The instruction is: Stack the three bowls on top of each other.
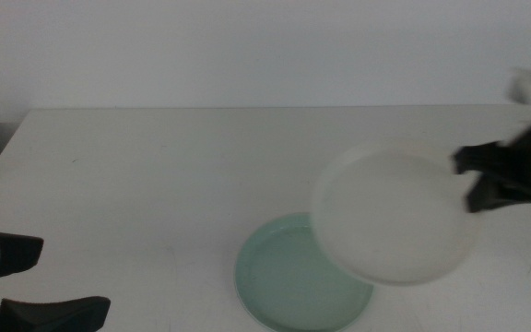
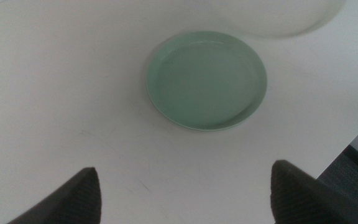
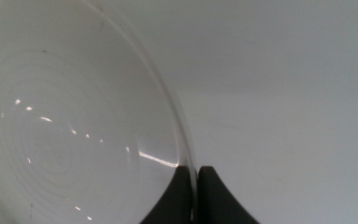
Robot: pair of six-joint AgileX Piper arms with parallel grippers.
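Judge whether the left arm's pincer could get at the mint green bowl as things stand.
Probably yes: the left pincer is open, with bare table before the mint green bowl; the white bowl overhangs only its far side.

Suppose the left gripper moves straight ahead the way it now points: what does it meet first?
Probably the mint green bowl, lying ahead between the open left gripper's jaws; bare table comes before it, though depth is unclear.

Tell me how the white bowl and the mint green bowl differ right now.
The white bowl is held by its rim in the right pincer, lifted and tilted; the mint green bowl lies flat on the table, ungripped. The white one overlaps the green one's edge in the middle view. Both are round, shallow and low-rimmed.
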